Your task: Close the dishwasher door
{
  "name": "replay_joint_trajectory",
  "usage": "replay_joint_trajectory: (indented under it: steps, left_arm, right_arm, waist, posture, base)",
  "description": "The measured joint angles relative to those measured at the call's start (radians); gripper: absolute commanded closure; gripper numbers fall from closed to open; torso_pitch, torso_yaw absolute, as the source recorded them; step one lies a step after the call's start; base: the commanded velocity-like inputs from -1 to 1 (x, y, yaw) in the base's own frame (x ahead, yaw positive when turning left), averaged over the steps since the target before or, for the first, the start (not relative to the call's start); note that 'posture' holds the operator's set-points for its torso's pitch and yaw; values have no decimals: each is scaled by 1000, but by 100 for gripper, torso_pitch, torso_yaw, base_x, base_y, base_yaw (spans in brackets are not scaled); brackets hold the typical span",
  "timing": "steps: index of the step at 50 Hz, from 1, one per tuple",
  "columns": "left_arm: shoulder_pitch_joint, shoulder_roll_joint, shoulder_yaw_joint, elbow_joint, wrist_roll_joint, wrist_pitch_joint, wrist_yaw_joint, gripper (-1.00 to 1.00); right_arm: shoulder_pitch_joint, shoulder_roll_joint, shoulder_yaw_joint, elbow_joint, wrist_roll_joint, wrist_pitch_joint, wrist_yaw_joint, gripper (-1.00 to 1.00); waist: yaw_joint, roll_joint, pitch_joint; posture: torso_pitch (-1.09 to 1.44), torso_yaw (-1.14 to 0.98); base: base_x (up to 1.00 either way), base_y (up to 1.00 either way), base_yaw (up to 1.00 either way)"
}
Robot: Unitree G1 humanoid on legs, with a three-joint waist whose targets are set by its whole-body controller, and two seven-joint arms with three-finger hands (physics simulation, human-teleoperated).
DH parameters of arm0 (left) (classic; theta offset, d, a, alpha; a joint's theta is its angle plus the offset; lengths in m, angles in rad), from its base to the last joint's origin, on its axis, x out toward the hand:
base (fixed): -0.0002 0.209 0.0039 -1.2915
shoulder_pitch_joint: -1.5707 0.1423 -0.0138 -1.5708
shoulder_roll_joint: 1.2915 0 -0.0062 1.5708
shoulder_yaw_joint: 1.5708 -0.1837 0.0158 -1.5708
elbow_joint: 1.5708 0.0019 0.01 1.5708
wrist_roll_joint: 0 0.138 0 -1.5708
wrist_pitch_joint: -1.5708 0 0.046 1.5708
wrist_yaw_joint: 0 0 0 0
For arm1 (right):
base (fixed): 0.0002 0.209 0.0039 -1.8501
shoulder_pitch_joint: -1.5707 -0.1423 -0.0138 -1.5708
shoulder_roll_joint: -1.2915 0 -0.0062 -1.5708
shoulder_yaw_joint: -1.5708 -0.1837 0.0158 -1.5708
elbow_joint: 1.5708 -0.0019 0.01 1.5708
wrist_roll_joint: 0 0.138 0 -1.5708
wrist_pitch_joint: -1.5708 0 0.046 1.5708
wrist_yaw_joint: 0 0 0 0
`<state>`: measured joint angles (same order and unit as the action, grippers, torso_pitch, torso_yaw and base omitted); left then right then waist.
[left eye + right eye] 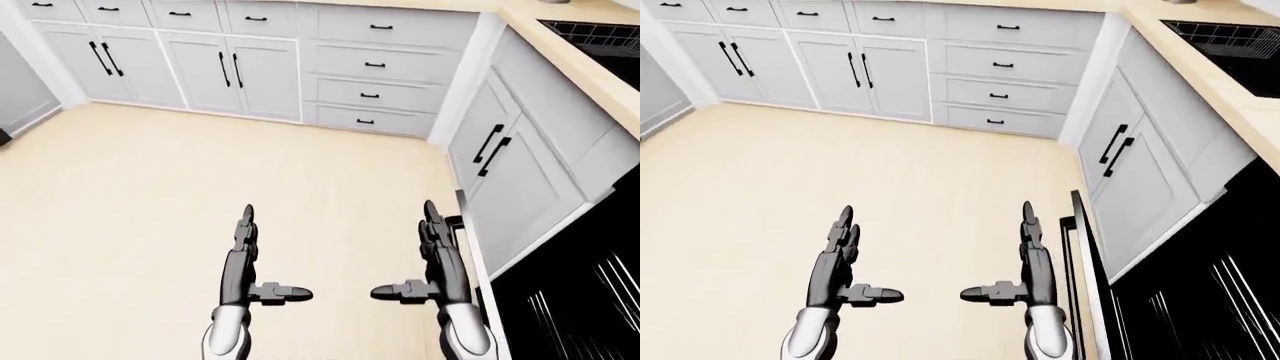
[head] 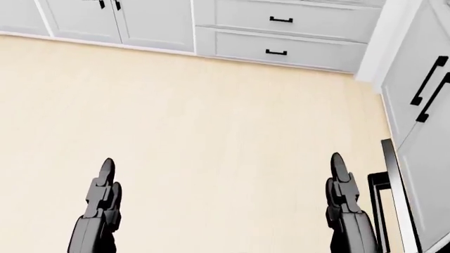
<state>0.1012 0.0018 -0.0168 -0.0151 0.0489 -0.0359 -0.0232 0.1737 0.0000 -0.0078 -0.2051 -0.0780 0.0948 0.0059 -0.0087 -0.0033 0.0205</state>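
1. Your left hand [image 1: 243, 259] hung open over bare floor [image 1: 120, 195], fingers straight, holding nothing.
2. Your right hand [image 1: 1032, 259] was likewise open and empty, just beside the door's edge.
3. The dishwasher door [image 1: 1082, 277] lay open at lower right, untouched; closing remained undone.
4. White cabinets [image 1: 250, 67] stood along the top, well apart; nothing blocked you.

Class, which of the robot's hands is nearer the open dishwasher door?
Right. The right hand hangs just beside the dishwasher door edge; the left hand is farther toward the view's left, over bare floor.
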Motion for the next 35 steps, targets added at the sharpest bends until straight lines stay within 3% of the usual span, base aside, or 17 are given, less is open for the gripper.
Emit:
replay_joint_trajectory:
  steps: [2,5,7,13,16,17,18,23,32,35]
  left_arm:
    - [-1,1,0,4,0,2,0,-100]
    - [2,2,2,3,0,3,1,-100]
    - [-2,3,3,-10,-1,0,1,-100]
    - [-3,4,5,-15,-3,-8,0,-100]
    - [0,5,7,-8,-3,-1,1,-100]
    - [-1,5,8,-11,-3,0,1,-100]
    - [-7,-3,4,-9,-3,-2,1,-100]
    - [-4,-8,-23,3,-2,3,-12,-100]
    - [-12,-6,-10,-14,-3,-6,-5,-100]
    - [-12,-7,-13,-8,-2,-6,-6,-100]
  right_arm:
    - [-4,1,-1,2,-1,0,-1,-100]
    - [-2,2,1,3,-1,1,0,-100]
    - [-1,1,1,-3,-1,2,0,-100]
    - [-4,3,4,-10,-2,-1,0,-100]
    - [-2,3,6,-14,-3,1,1,-100]
    - [-1,3,5,-20,-3,2,1,-100]
    - [-3,-5,-2,-23,-3,2,0,-100]
    - [15,-6,-22,-27,-8,22,-15,-100]
    - [15,2,21,-91,-13,47,-21,-100]
    - [14,1,37,-106,-23,52,-29,-100]
  waist:
    - [13,3,7]
    - [24,56,2]
    - [27,61,-2]
    - [37,6,8]
    - [39,-37,8]
    - [35,-64,3]
    - [32,-64,7]
    - [18,-54,23]
    - [0,-7,15]
    - [-7,23,6]
  posture:
    - [0,0]
    - [0,0]
    - [0,0]
    - [0,0]
    - [0,0]
    - [0,0]
    - [0,0]
    - [0,0]
    - [0,0]
    - [0,0]
  base:
    - [0,-32,0]
    - [0,-35,0]
    - [0,-34,0]
    - [0,-35,0]
    - [0,-30,0]
    - [0,0,0]
    - [0,0,0]
    - [0,0,0]
    - [0,0,0]
    - [0,0,0]
